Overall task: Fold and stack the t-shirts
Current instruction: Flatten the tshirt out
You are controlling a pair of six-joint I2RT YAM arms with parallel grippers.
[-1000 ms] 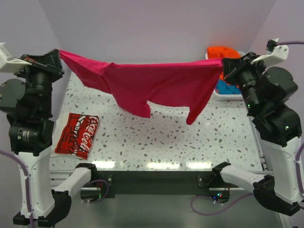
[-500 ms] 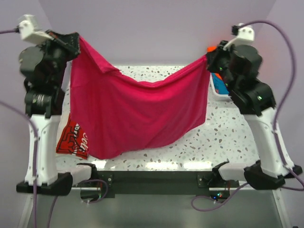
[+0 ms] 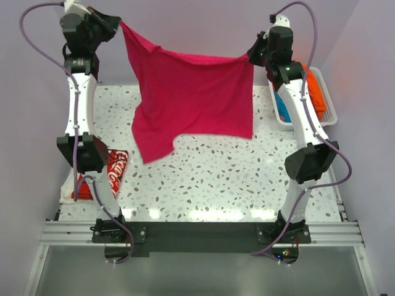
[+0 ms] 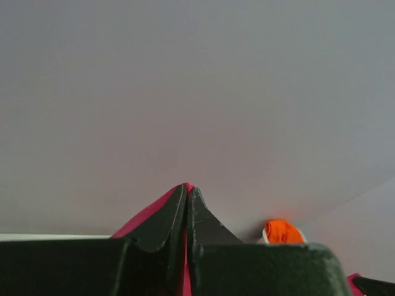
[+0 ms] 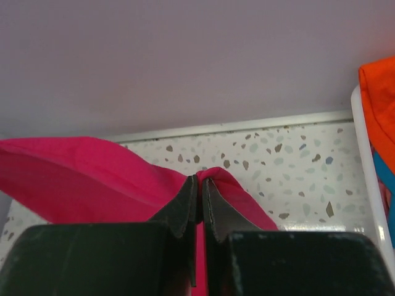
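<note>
Speckled white table under everything. Above it, pink shirt, strung in the air between both grippers, top edge sagging a little in the middle, body hanging flat like a sheet, lower left corner drooping lowest. Cannot tell whether the bottom hem touches the tabletop. Left arm and right arm stretched tall, reaching up toward the back wall. White slatted basket at the far right edge of the table, partly behind the right arm. Red shirt with white script, folded flat at the near left of the table, partly hidden by the left arm, well apart from the basket. Orange shirt heaped in the basket; teal shirt beside it in the same basket, mostly hidden by the arm. Left gripper clamped on the upper left corner of the pink shirt, fingers pressed together with pink cloth poking out at the tips. Right gripper likewise clenched on the upper right corner, cloth pinched in the narrow slit between the tips and bunched just beyond them.
</note>
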